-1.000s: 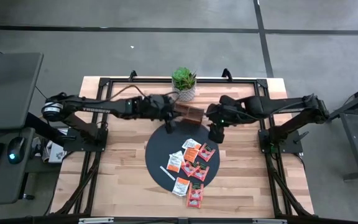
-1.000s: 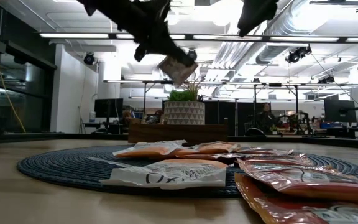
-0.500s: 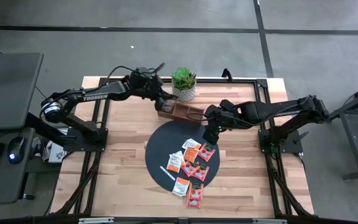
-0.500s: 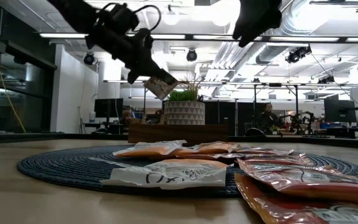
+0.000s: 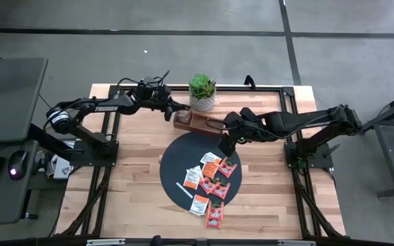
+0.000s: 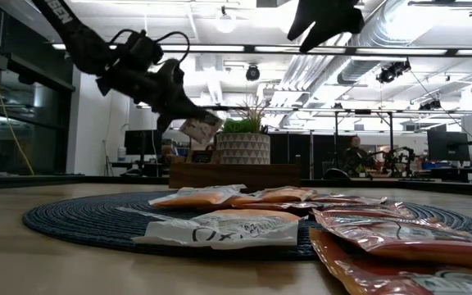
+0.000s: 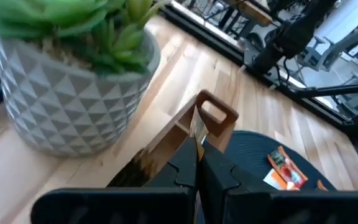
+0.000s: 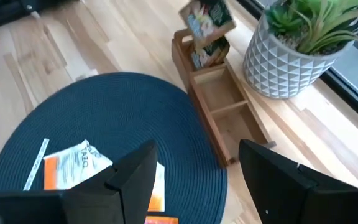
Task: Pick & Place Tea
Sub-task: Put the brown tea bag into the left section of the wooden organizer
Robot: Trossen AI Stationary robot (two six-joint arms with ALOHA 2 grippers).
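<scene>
Left hand [image 5: 172,109] pinches a tea sachet [image 6: 199,129] over the wooden tray [image 5: 197,123]; right hand [image 5: 224,146] spread above the dark mat [image 5: 173,167].

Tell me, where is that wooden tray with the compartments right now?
In the high view the wooden tray sits at the table's far side, just beyond the dark round mat and right beside the potted plant.

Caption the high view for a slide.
Left claw lowers a tea sachet over the wooden tray; right claw open above the mat.
</scene>
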